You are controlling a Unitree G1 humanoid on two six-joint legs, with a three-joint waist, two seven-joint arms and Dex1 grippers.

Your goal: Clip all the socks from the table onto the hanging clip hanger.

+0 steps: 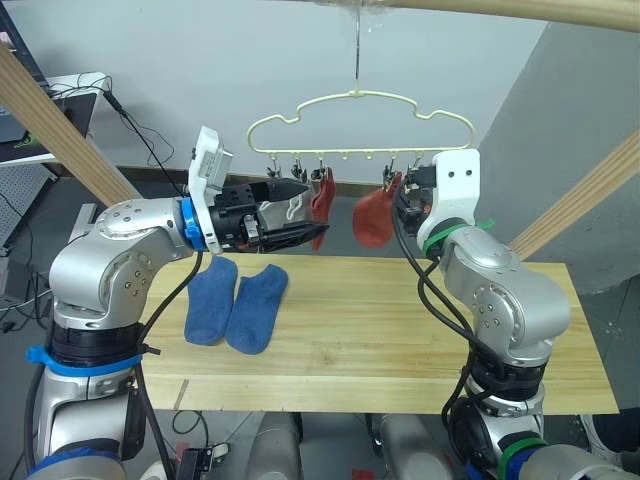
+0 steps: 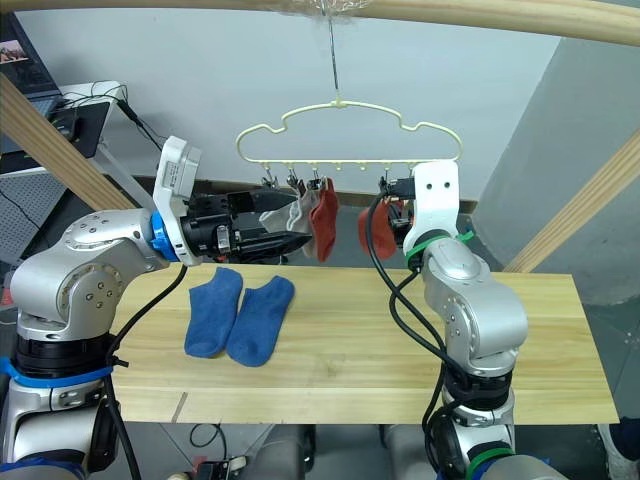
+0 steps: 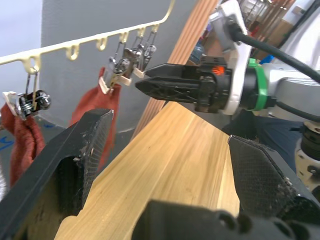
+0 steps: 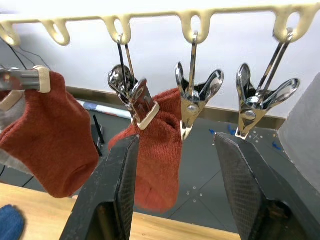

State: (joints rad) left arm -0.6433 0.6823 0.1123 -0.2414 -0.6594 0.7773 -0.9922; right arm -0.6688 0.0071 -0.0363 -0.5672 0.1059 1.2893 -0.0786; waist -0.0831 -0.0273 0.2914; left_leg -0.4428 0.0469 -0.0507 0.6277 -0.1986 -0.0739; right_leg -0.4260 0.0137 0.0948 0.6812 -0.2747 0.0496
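Nearest to the robot, the tabletop [image 1: 400, 350] of pale wooden planks is stretching across the view, and two blue socks [image 1: 236, 303] are lying flat on its left part, side by side and touching, toes pointing toward the robot; above the tabletop's far edge the left gripper [image 1: 300, 212] is reaching in from the left with its black fingers [image 3: 82, 150] standing spread apart and nothing between them, its tips sitting just beside a light grey sock [image 2: 290, 215] and a rust-red sock [image 1: 322, 200] that are hanging next to each other from clips; the grey sock is largely hidden behind the left gripper in the head views; on the other side the right gripper [image 3: 142, 82] is pointing forward at the row of clips, its fingers [image 4: 115, 195] standing spread apart, empty, just below a second rust-red sock [image 4: 160, 150] that is dangling from a metal clip [image 4: 137, 100]; beside that clip two more clips [image 4: 192, 100] are hanging with nothing in them; farther back and higher, the clip hanger [image 1: 360, 105] of thin pale-yellow wire with a wavy top is hanging by its metal hook from a thick wooden pole [image 1: 520, 10] that is running across the top of the scene; slanting wooden poles [image 1: 60, 125] are standing at either side, and behind everything a white wall [image 1: 200, 60] is closing the view, with cables and equipment at the far left.
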